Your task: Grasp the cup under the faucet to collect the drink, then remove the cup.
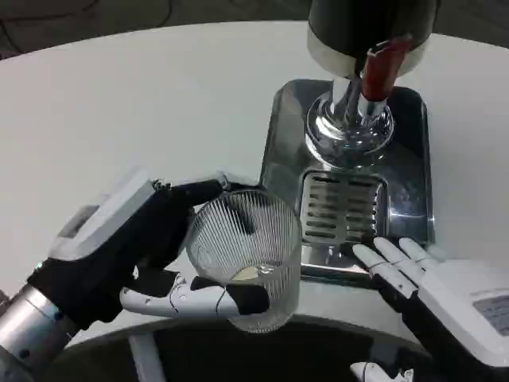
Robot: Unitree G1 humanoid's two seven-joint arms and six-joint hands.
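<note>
While wrapped by the left hand (135, 255), ribbed cup (245, 255) beside the drip tray (350, 171), right hand (421, 290) spread.

Setting: a demonstration or test area with a beverage station. Evidence: a round white table (159, 95) carrying a chrome drink dispenser (354, 119) with a slotted drip tray (342, 208).

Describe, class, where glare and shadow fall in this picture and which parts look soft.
Head view: bright glare on the chrome faucet base and steel drip tray; soft shadow under the ribbed cup held by the left hand; right hand slightly blurred.
</note>
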